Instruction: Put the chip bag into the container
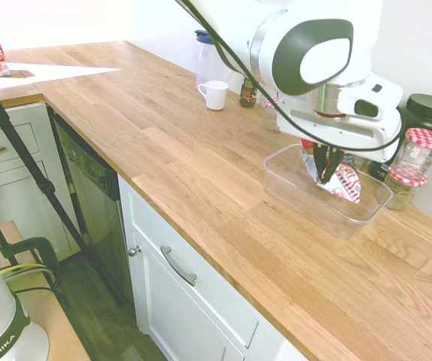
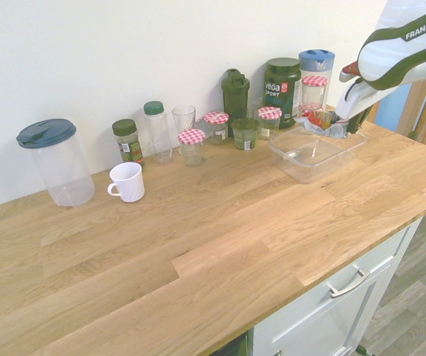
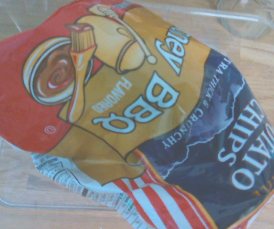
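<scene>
Honey BBQ chip bag (image 1: 342, 181): over clear plastic container (image 1: 291, 192), pinched in gripper (image 1: 326, 177). Outstanding: release, withdraw.

the chip bag (image 3: 142, 119) fills the wrist view, and its print stands sideways there: "bbq" in big white letters on the orange-yellow panel, "flavored" in small white letters just beside it, and above those the cut-off letters "ney". on the dark blue panel next to the bbq panel run "chips" and part of a second big word ending "tato", with a thin curved line reading "extra thick & crunchy" between the panels. in the second exterior view the dark tub (image 2: 282, 80) behind the container (image 2: 315, 152) reads "vega sport", and the arm's (image 2: 413, 44) shell above the container reads "franka em".
</scene>
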